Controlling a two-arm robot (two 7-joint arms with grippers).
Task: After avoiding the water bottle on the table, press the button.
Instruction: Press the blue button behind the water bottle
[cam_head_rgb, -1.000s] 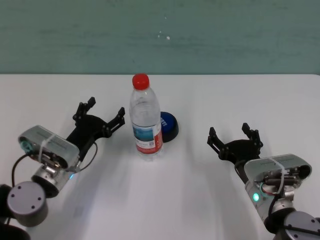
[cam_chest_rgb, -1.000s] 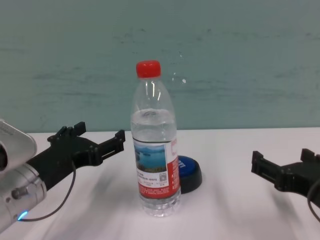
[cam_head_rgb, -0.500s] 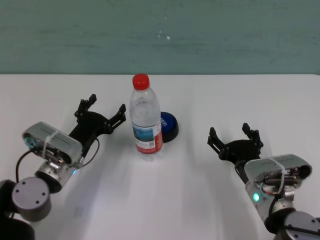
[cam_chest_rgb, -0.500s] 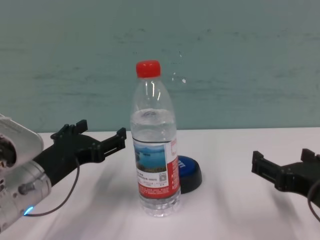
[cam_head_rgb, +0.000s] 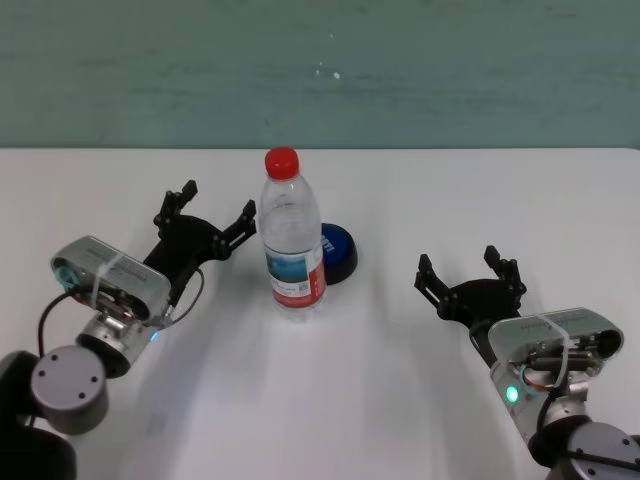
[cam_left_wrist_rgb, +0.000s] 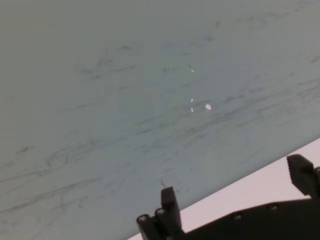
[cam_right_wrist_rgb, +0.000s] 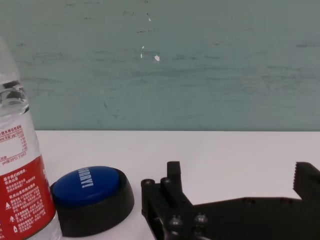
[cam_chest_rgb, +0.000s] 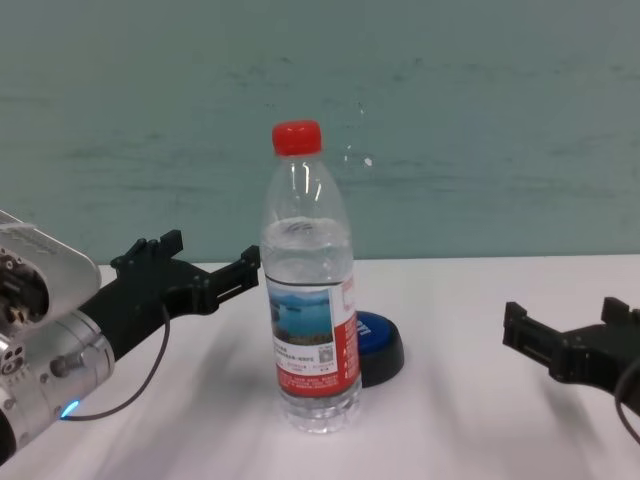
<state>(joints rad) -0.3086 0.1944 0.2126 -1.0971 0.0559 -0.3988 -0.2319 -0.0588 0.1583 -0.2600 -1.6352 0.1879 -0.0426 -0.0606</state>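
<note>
The bottle (cam_head_rgb: 292, 240) stands upright on the white table (cam_head_rgb: 400, 400), clear plastic with a red cap and a red-and-white label bearing a blue lake picture. It is just beside the left gripper (cam_head_rgb: 215, 215), whose spread fingers point past it toward the back wall without touching it. The button (cam_head_rgb: 337, 253), a low blue dome on a wider black base, sits right behind the bottle on the side toward the right gripper (cam_head_rgb: 468, 272), well apart from that gripper's open fingers.
</note>
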